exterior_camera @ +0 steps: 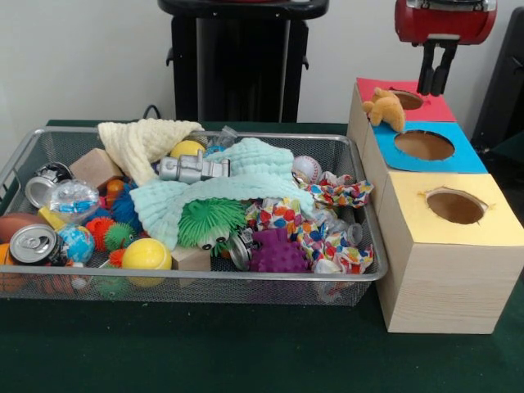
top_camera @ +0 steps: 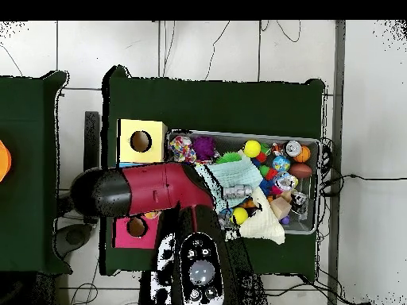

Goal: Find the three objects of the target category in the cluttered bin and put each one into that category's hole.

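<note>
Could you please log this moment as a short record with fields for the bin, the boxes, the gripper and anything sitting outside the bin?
bin: wire mesh bin, crowded with balls, cans, cloths and toys
top layer: mint cloth with a grey toy lying on it
boxes: three in a row, holes in yellow top, blue top and red top
outside bin: tan plush on the boxes, between red and blue holes
gripper: above the blue box, holding nothing; overhead view hides it
</note>
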{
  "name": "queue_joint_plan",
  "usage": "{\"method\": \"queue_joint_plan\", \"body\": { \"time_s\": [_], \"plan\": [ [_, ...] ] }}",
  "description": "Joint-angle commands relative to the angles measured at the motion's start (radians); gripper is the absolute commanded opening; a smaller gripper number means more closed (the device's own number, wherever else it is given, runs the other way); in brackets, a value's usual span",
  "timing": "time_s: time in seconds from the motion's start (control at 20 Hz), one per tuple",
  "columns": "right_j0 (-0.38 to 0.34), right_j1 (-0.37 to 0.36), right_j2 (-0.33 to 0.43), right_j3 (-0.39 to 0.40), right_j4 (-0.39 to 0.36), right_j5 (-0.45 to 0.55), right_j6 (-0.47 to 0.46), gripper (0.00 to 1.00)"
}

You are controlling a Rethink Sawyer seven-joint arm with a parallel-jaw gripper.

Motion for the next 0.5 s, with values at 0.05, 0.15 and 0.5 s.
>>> {"method": "queue_joint_plan", "body": {
  "time_s": [0.05,0.15,0.5],
  "plan": [
    [-0.028,0.02,0.011,-0.092,0.022,0.139,0.087,0.0],
    [-0.041,0.027,0.011,-0.111,0.017,0.153,0.07,0.0],
    [-0.109,0.061,0.019,-0.126,-0.012,0.144,-0.007,0.0]
  ]
}}
